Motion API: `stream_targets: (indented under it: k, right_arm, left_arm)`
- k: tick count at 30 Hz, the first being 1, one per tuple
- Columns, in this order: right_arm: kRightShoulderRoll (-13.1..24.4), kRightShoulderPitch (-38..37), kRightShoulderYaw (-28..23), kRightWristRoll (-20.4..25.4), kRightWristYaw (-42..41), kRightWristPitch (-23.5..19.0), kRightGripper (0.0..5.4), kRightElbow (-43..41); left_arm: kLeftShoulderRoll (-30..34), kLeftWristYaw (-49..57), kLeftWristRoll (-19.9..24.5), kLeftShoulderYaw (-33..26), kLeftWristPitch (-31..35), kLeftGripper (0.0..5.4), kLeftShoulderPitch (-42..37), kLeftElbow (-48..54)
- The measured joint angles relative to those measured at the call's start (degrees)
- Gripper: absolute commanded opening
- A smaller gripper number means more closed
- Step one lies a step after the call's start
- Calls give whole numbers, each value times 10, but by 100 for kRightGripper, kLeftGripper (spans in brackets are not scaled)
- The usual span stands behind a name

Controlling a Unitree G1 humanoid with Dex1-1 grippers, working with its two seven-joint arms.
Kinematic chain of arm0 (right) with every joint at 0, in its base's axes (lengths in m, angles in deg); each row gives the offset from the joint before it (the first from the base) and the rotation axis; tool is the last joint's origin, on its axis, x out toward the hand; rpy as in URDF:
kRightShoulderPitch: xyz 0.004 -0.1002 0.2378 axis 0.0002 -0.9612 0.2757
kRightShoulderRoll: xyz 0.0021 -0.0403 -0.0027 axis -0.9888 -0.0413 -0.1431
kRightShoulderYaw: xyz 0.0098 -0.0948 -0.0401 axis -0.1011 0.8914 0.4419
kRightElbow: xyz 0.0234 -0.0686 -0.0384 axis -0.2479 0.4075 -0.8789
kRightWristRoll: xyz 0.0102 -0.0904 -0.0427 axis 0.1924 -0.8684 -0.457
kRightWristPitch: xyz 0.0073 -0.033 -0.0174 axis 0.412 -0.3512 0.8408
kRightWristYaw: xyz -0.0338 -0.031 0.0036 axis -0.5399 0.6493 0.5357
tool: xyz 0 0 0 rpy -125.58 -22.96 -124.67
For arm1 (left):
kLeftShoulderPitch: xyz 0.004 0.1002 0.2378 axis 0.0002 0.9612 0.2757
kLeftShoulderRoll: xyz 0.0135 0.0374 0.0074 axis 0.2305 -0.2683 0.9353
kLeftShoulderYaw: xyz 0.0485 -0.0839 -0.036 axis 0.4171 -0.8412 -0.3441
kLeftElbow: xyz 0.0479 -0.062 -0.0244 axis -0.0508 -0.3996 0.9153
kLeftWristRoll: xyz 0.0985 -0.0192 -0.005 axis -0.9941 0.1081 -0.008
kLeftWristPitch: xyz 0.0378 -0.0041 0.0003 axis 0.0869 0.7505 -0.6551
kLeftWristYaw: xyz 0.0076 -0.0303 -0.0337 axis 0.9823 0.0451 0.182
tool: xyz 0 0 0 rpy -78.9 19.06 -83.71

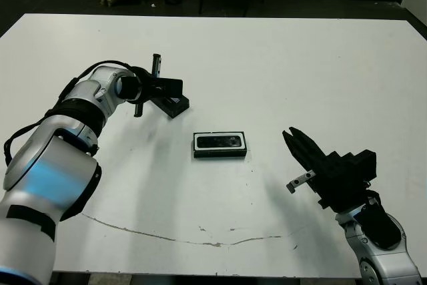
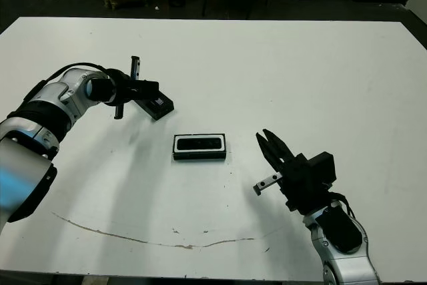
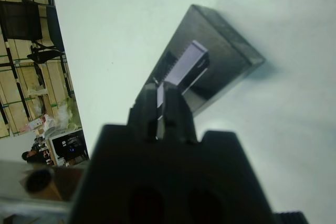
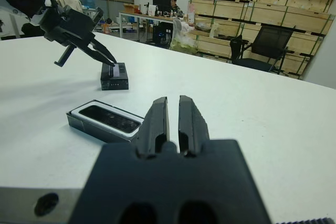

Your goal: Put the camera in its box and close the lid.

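Two grippers are over the white table (image 1: 300, 65). Near its middle sits the box (image 1: 220, 145), its white lining showing around the camera (image 1: 219, 141), which lies flat inside it. The lid (image 1: 175, 104) rests apart from the box, toward the left arm's side. The left gripper (image 2: 152, 101) is down at the lid, its fingers (image 3: 181, 69) nearly closed on the pale stripe along its top. The right gripper (image 1: 291, 138) hovers beside the box, touching nothing, its fingers (image 4: 157, 121) almost together and empty.

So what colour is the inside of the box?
White around the black camera, in the box; the right wrist view shows it best.
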Motion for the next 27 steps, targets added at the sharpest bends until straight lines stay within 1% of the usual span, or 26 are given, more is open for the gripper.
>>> stream_targets:
  k: [6,13,20,27]
  right_arm:
    - [0,-1,0,1,-1,6,1,3]
    - [0,0,0,1,-3,16,1,9]
    - [0,-1,0,1,-2,16,1,8]
    - [0,-1,0,1,-7,21,1,15]
  left_arm:
    - [7,-19,12,-8,-9,0,20,12]
    - [31,-55,20,-12,-16,0,33,38]
    - [69,-101,43,-24,-36,0,62,78]
    - [93,-129,54,-35,-36,0,88,107]
